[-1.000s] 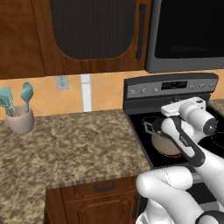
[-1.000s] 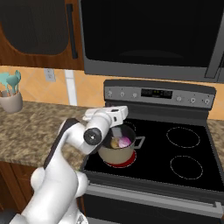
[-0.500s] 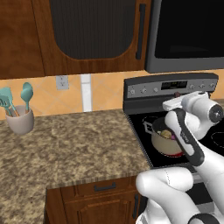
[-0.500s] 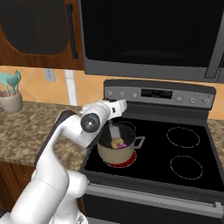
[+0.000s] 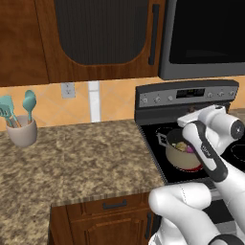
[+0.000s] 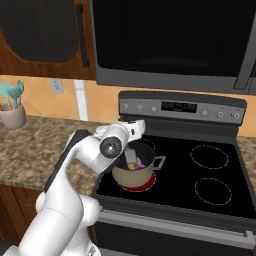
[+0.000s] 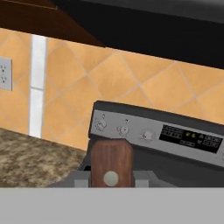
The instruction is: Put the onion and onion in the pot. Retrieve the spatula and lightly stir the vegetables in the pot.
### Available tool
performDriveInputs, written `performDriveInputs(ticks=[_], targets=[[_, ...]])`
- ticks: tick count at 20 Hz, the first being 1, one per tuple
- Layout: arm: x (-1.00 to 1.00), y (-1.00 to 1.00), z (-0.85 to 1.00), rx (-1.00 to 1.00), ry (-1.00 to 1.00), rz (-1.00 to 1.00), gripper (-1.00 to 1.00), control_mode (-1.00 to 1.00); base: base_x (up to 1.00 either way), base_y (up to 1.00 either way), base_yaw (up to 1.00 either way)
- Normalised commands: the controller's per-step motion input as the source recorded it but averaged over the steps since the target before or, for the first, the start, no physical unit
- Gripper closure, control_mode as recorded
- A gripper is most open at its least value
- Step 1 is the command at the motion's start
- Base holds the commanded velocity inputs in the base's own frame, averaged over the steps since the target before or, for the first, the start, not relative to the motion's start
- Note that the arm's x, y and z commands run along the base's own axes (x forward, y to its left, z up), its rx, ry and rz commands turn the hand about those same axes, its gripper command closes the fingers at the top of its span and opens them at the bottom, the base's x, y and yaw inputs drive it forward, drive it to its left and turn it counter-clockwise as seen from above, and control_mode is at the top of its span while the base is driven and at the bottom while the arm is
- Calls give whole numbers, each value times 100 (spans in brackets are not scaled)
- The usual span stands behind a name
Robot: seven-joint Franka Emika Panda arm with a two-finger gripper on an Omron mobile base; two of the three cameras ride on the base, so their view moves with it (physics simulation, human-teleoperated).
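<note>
Stove (image 6: 220, 165) and granite worktop (image 5: 72, 162) make up the scene; the pot (image 6: 131, 174) sits on the stove's front-left burner with both onions (image 6: 135, 165) inside. The gripper (image 7: 111, 174) is closed on the spatula (image 7: 111, 162) by its wooden handle, directly above the pot, the grey blade dipping inside. Stirring well likely means small, slow sweeps, keeping the blade low and off the pot's wall.

Control panel (image 6: 182, 106) walls off behind pot (image 6: 131, 174), right burners (image 6: 209, 156) open, microwave (image 6: 170, 42) overhead
</note>
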Motion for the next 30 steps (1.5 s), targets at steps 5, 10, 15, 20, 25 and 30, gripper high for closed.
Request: performDriveInputs(ticks=[5, 10, 15, 20, 25, 30], targets=[[3, 0, -48, 0, -2, 6, 100, -100, 0, 0, 0], [22, 0, -15, 0, -13, 12, 100, -100, 0, 0, 0], [43, -6, -4, -1, -11, 22, 100, -100, 0, 0, 0], [3, -34, -21, -8, 3, 5, 100, -100, 0, 0, 0], [-28, -30, 0, -2, 15, 0, 100, -100, 0, 0, 0], [-6, -32, 11, -2, 14, 0, 100, -100, 0, 0, 0]])
